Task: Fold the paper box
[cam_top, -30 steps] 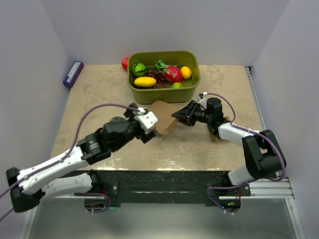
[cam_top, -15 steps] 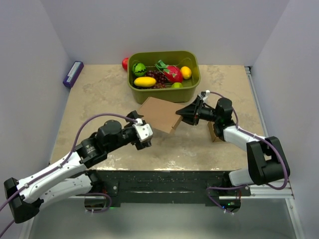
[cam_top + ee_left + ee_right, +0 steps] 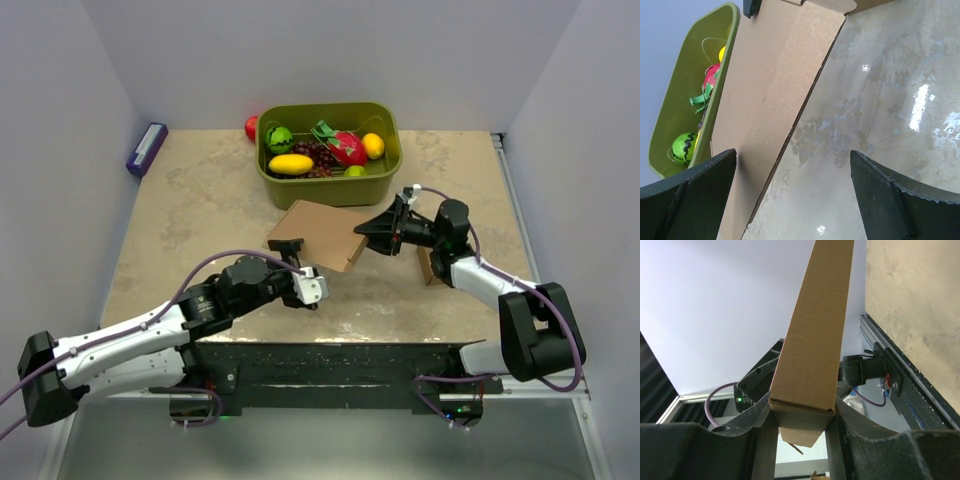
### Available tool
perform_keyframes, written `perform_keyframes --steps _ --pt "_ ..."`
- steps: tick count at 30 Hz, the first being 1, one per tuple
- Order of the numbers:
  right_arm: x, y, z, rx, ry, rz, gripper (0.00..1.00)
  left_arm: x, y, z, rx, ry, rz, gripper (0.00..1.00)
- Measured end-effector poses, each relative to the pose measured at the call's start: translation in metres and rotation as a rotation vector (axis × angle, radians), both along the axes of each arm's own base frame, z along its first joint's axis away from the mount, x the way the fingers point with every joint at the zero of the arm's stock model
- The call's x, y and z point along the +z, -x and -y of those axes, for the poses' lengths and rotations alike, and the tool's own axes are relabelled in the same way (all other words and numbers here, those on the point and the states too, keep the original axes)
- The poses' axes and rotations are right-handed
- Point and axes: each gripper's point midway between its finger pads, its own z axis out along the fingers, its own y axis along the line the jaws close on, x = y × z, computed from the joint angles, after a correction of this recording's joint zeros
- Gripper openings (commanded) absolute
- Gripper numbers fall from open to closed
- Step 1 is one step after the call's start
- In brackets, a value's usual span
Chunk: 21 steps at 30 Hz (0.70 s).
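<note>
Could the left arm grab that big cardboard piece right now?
Probably yes: the left gripper, jaws open, sits right at the edge of the paper box with nothing between. The right gripper grips the opposite end.

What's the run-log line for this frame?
left gripper: open, empty | right gripper: shut on paper box edge | paper box: beside green bin
</note>
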Motion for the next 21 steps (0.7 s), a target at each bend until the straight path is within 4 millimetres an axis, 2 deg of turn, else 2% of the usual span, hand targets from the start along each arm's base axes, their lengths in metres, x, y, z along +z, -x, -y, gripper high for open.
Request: perform_keyframes --steps 2,6,14,21 --pt "0.0 0.001 0.0 0.002 -0.002 -0.002 0.15 -0.005 -0.005 0.001 0.014 -0.027 0.012 0.95" --pt "-0.003 0.002 0.001 0.002 0.0 -0.016 0.17 -0.012 -0.011 0.003 0.031 -0.063 0.022 0.74" --pt "-0.011 0.005 0.002 -0.003 -0.001 -0.056 0.18 -0.016 -0.02 0.006 0.056 -0.098 0.034 0.69" --pt "-0.014 0.008 0.003 -0.004 -0.006 -0.073 0.21 -0.016 -0.026 0.008 0.073 -0.107 0.053 0.44"
